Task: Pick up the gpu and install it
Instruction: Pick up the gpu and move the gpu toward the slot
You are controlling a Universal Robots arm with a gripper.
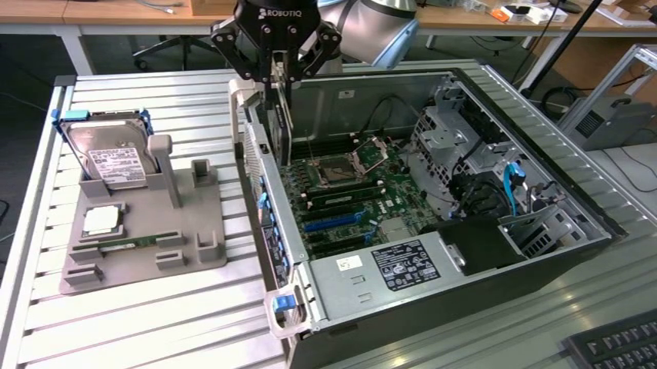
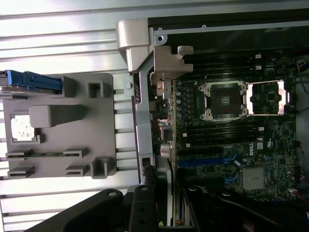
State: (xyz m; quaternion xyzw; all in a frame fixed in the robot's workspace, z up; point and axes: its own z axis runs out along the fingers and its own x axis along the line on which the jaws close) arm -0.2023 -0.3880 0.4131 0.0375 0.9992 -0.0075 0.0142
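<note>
The hand is clamped on the gpu, holding it upright and edge-on inside the case by the rear wall, above the motherboard. Pickup's done. Seating looks unfinished, though the slot is hard to judge.

gripper: black
gpu: dark, silver bracket
motherboard: green, blue slots
case: black, grey inside
tray: grey
drive: silver, white label
table: pale, ribbed
</note>
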